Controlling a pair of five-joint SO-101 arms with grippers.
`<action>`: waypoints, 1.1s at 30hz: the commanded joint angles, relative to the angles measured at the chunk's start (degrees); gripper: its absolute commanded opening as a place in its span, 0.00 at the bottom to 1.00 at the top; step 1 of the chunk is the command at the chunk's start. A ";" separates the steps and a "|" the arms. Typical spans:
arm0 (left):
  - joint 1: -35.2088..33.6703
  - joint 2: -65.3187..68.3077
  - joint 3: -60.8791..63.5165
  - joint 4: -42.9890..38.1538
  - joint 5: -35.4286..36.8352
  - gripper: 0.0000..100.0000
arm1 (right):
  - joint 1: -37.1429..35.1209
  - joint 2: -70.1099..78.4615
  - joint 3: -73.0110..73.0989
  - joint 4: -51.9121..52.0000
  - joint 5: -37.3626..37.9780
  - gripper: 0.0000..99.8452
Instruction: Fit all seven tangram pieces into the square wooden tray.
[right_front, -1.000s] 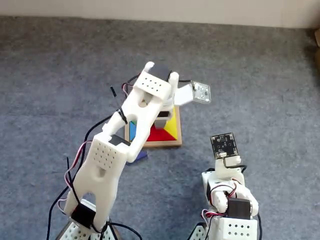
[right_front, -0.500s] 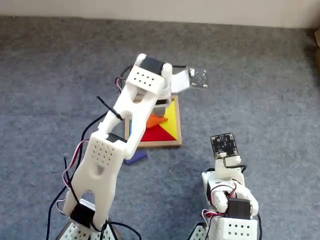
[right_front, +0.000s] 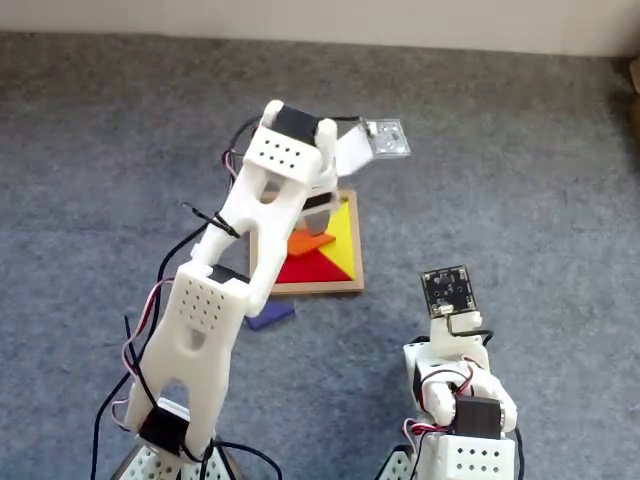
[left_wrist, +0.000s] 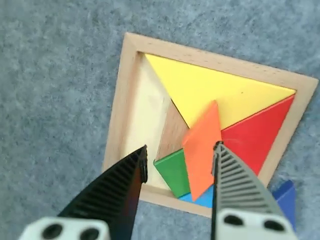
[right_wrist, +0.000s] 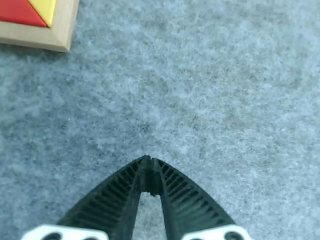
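1. The square wooden tray (left_wrist: 131, 95) sits on grey carpet (right_wrist: 200, 90), with the yellow triangle (left_wrist: 220, 95) and red triangle (left_wrist: 255, 135) seated inside.
2. The orange parallelogram (left_wrist: 200, 150) lies askew across its neighbours.
3. A dark blue piece (right_front: 270, 315) waits just beside the tray.
4. The left gripper (left_wrist: 180, 148) hovers above the tray, spread wide and empty.
5. The right gripper (right_wrist: 148, 167) is pinched closed and holds nothing.

Light: soft, even and fairly bright over the grey worktop (right_front: 520, 150), falling from above.
Shadows: faint, diffuse-edged, pooled beneath the left arm (right_front: 205, 310) beside the wooden tray (right_front: 320, 288).
Brightest: the arm's white shell and the yellow piece (left_wrist: 215, 95).
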 joint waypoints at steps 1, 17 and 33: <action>-2.77 -2.77 2.77 0.44 1.14 0.22 | 0.22 -0.75 3.82 -0.22 0.70 0.01; -2.51 -2.59 16.48 -2.02 3.60 0.22 | 0.31 -0.75 3.82 -0.22 0.70 0.01; 1.19 -4.44 12.44 -1.93 10.11 0.23 | 0.48 -0.75 3.82 -0.13 0.70 0.01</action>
